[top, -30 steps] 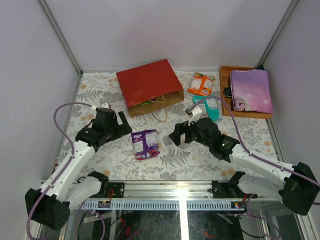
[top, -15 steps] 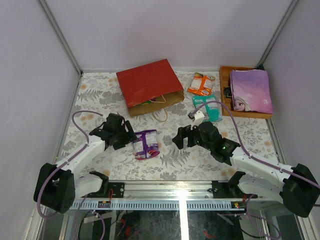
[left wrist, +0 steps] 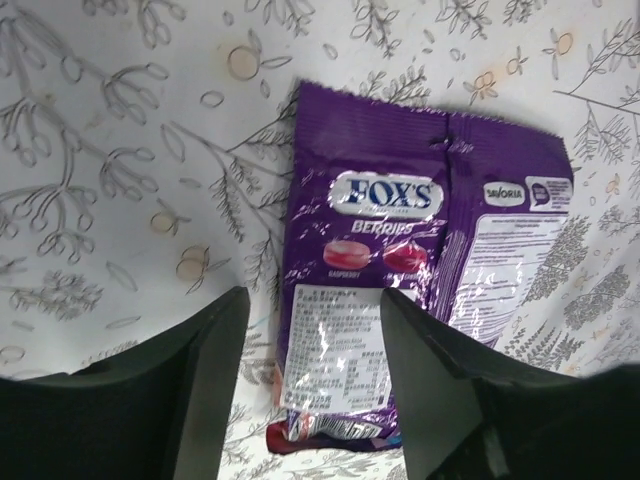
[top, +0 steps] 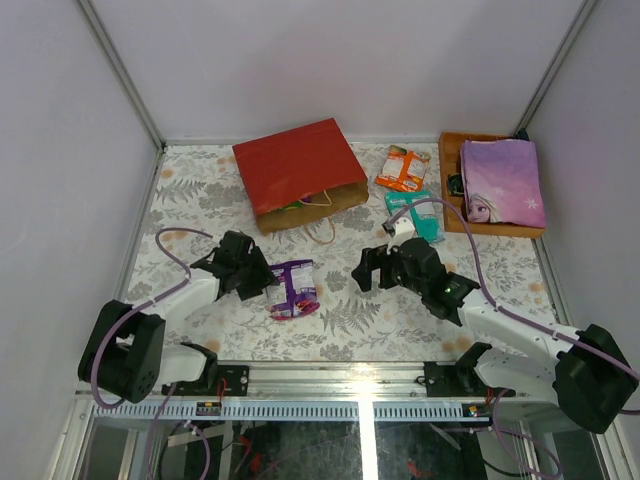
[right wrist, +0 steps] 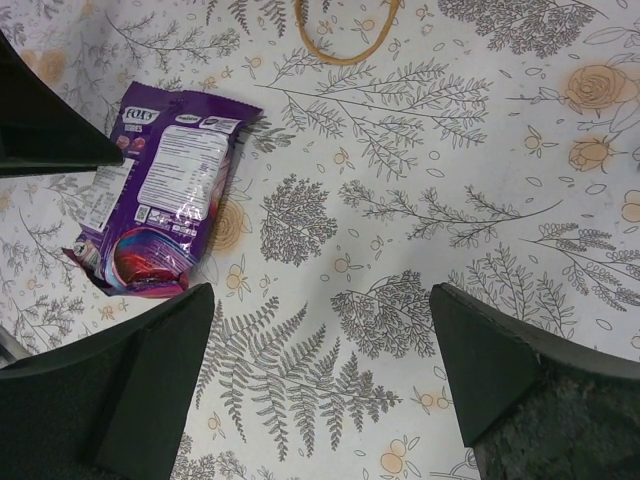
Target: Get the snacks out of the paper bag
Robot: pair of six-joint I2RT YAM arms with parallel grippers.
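The red paper bag (top: 298, 170) lies on its side at the back, mouth facing the arms, with something green (top: 290, 205) showing in its mouth. A purple snack packet (top: 291, 288) (left wrist: 365, 290) lies flat on the cloth. My left gripper (top: 265, 278) (left wrist: 312, 300) is low over the packet's left end, jaws partly apart, one finger on each side and a gap showing at the left finger (left wrist: 200, 370). My right gripper (top: 372, 270) (right wrist: 325, 340) stands wide open over bare cloth, to the right of the packet (right wrist: 165, 190). An orange packet (top: 402, 168) and a teal packet (top: 413, 212) lie right of the bag.
An orange wooden tray (top: 447, 170) at the back right holds a flat purple princess item (top: 502, 180). The bag's tan cord handle (top: 322, 232) (right wrist: 345, 50) loops onto the floral cloth. Walls close in at the left, back and right.
My left arm has swung down and right to the purple packet and its jaws have narrowed around it. The right gripper has drifted slightly right.
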